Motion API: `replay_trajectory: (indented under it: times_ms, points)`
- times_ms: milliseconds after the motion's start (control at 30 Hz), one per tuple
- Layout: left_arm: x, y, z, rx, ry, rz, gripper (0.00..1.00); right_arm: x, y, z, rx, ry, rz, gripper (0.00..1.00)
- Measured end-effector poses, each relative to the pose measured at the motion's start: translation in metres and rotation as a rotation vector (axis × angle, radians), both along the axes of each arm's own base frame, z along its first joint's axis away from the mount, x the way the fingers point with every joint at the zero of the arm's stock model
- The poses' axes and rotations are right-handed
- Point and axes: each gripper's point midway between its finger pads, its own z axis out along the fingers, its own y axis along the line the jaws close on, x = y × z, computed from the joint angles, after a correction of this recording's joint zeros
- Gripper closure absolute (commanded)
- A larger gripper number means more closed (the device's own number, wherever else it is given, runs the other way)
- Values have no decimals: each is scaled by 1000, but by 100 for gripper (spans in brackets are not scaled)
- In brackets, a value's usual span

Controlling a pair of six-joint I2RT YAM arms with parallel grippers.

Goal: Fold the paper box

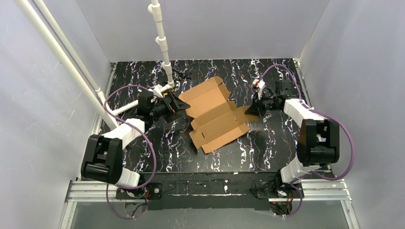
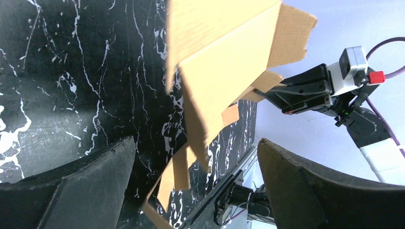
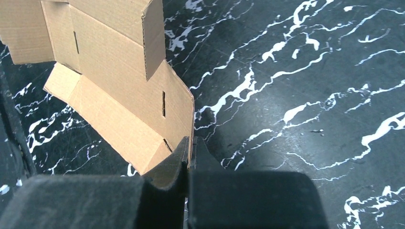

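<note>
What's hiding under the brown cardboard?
Only the black, white-streaked table shows around the cardboard. The right gripper pinches one edge. Whatever is directly beneath the sheet is covered, so I cannot tell.

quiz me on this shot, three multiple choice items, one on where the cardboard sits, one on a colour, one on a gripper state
1. Where is the paper box?
A) mid-table, between the left gripper and the right gripper
B) hanging off the near edge
C) stacked on an arm base

2. What colour is the table?
A) plain white
B) black with white veins
C) green

3. How is the right gripper?
A) open above the box
B) shut on nothing
C) shut on an edge of the box

Answers:
1 A, the top view shows it between the two.
2 B, every view shows the dark marbled surface.
3 C, the right wrist view shows the fingers pinched on a cardboard edge.
</note>
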Motion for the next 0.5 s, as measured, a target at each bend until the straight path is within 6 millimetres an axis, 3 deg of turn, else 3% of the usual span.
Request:
replay_trajectory:
  times_ms: [367, 500]
  points:
    - [3, 4, 18, 15, -110, 16, 5, -37, 10, 5, 51, -22, 182, 99]
    - [4, 3, 20, 11, -118, 13, 12, -48, 14, 13, 74, -48, 233, 99]
